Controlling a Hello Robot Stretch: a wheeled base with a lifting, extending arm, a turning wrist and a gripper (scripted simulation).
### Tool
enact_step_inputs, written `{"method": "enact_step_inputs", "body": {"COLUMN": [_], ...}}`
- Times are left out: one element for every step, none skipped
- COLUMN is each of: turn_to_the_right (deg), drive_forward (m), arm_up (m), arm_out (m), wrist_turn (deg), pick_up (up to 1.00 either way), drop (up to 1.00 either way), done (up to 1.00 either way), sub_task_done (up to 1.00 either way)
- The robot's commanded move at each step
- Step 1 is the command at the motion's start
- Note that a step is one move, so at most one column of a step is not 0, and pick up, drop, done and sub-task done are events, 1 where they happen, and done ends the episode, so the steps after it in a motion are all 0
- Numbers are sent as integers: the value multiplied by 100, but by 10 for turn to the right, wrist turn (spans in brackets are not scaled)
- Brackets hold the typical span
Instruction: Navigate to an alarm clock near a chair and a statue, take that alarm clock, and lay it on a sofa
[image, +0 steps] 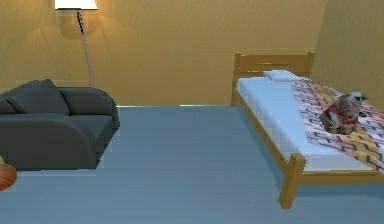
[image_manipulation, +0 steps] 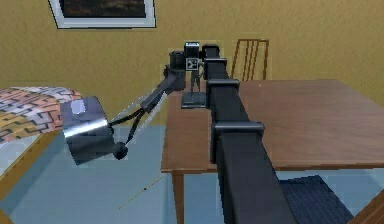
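The gripper (image_manipulation: 172, 68) hangs off the wooden table's (image_manipulation: 300, 125) left side, over the floor near the bed; a desk lamp (image_manipulation: 88, 130) stands on the table beside it; whether it holds anything, or whether the dark shape there is the alarm clock, cannot be told.

Forward downward, sideways over arm (image_manipulation: 236, 125) (bed (image: 275, 105) shared)

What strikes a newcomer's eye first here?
The arm crosses a wooden table in the arm side view, its claw holding a grey boxy thing above the floor. The forward view has a dark grey sofa at left and a bed with a teddy bear at right.
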Motion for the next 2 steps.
{"method": "enact_step_inputs", "body": {"turn_to_the_right": [0,-450], "drive_forward": [0,0], "arm_up": [0,0], "arm_out": [-40,0], "wrist_turn": [0,0], "pick_up": [0,0], "drop": [0,0], "done": [0,0], "sub_task_done": [0,0]}}
